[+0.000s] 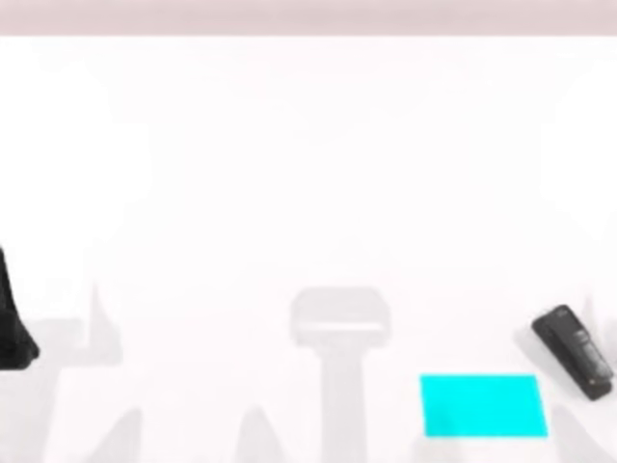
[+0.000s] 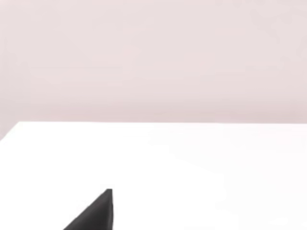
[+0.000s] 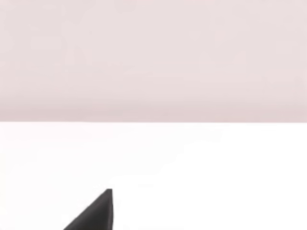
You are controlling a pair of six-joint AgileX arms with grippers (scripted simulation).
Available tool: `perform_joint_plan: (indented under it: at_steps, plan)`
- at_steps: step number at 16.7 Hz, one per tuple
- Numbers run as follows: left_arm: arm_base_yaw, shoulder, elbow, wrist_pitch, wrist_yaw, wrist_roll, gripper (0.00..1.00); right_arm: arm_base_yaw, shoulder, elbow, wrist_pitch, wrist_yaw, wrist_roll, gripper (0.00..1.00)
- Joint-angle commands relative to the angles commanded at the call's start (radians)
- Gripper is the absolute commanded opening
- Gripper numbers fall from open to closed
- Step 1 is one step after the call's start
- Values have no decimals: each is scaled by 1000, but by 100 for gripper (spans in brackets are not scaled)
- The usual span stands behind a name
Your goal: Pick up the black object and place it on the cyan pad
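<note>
Handling looked easy to judge: the black object [image 1: 575, 351], a small slim bar with rounded ends and faint grey markings, lay flat on the white worktop [image 1: 289, 174] near the top view's right edge, angled so that its long axis ran from upper left to lower right. It sat just beside the cyan pad [image 1: 483, 405], off the pad's upper right corner and apart from it, with nothing touching it. By its look it was probably rigid, hard-shelled and light, so it should neither sag nor crush, though a smooth casing of that kind could slip if pinched near a rounded end. The safest hold seemed to be across its narrow width at about the middle of its length, with the jaws turned square to the bar's slant. The right arm was nearest to it, yet in the top view nothing of that arm could be made out clearly; the right wrist view showed only a dark tapered tip of the right tool [image 3: 96, 213] over bare worktop. The left tool [image 2: 96, 213] showed the same sliver in its own wrist view, and a dark shape sat at the top view's left edge. Whether either tool stood apart or together could not be told.
</note>
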Motion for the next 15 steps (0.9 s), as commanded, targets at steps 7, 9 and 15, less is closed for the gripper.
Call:
perform_joint_plan:
  at_steps: [7,9,15]
  plan:
    - [0,0,0,0,0,0,100,39,160,148,-139,-4,-25,100]
    - [0,0,0,0,0,0,100,65,297,259,-242,-5,-43,100]
    - [0,0,0,0,0,0,100,157,884,646,-624,-1,-112,100]
